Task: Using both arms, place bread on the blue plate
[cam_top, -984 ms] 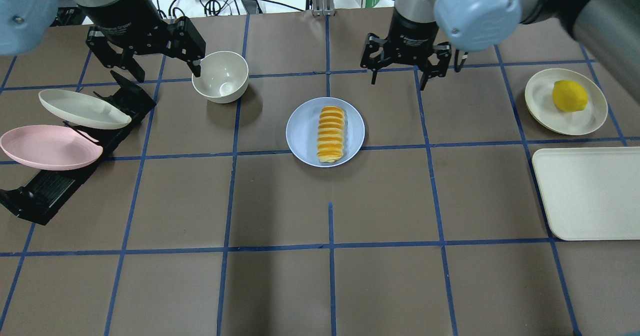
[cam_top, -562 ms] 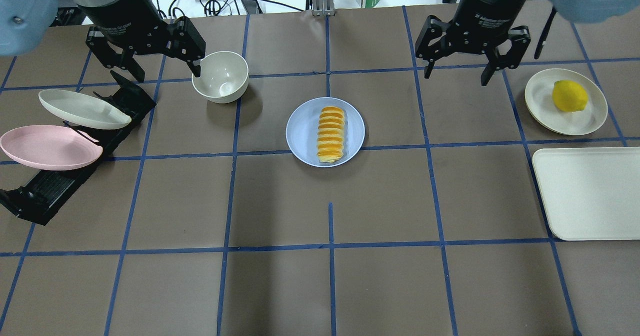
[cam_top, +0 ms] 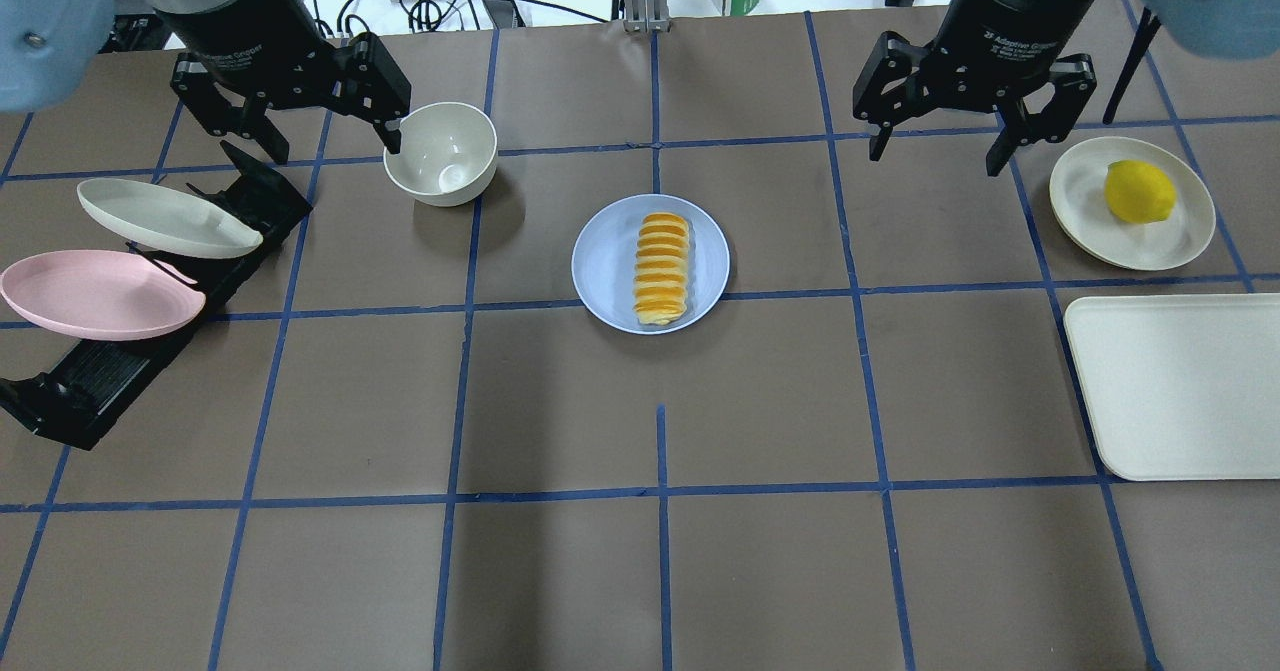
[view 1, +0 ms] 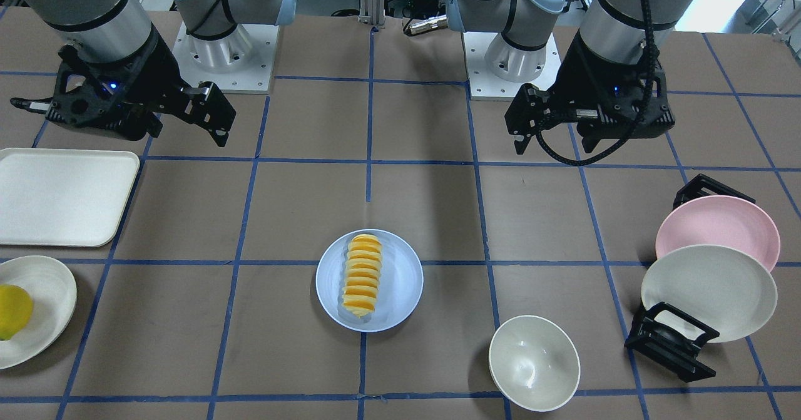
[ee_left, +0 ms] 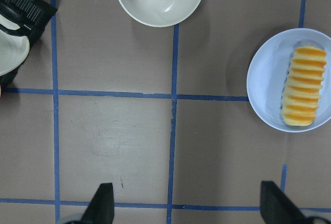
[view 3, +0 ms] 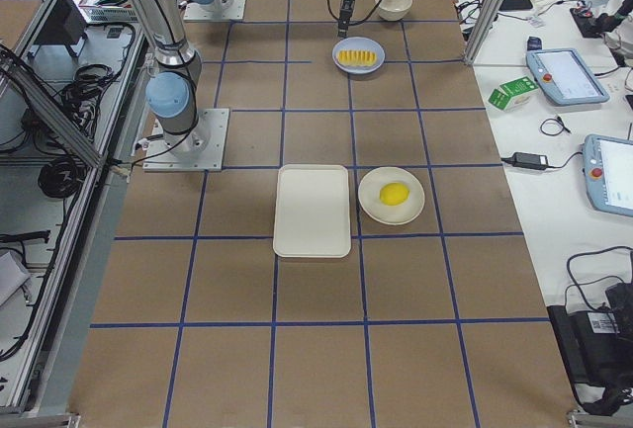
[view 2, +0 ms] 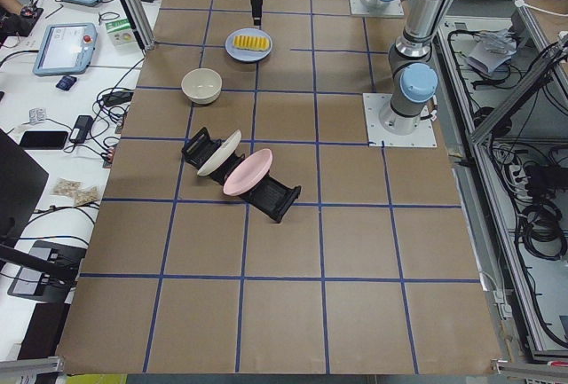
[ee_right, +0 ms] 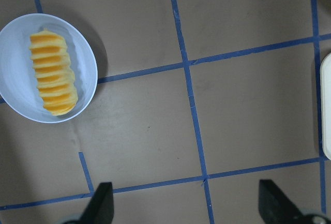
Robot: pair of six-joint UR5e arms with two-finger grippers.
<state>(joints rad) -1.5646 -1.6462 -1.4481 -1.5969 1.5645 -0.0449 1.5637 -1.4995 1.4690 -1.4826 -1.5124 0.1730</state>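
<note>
The bread (cam_top: pixel 663 268) is laid lengthwise on the blue plate (cam_top: pixel 603 263), at the middle of the bench (cam_top: pixel 660 551), and is touched by nothing. The right claw (cam_top: pixel 937 156) is spread open and empty. It is now pulled well clear of the plate, out toward the lemon (cam_top: pixel 1139 191), where a second ago it was hung near the plate. The left claw (cam_top: pixel 330 146) is unmoved, open and empty, high above the table. Placement is judged done, and the pull-back is read as retreat.
</note>
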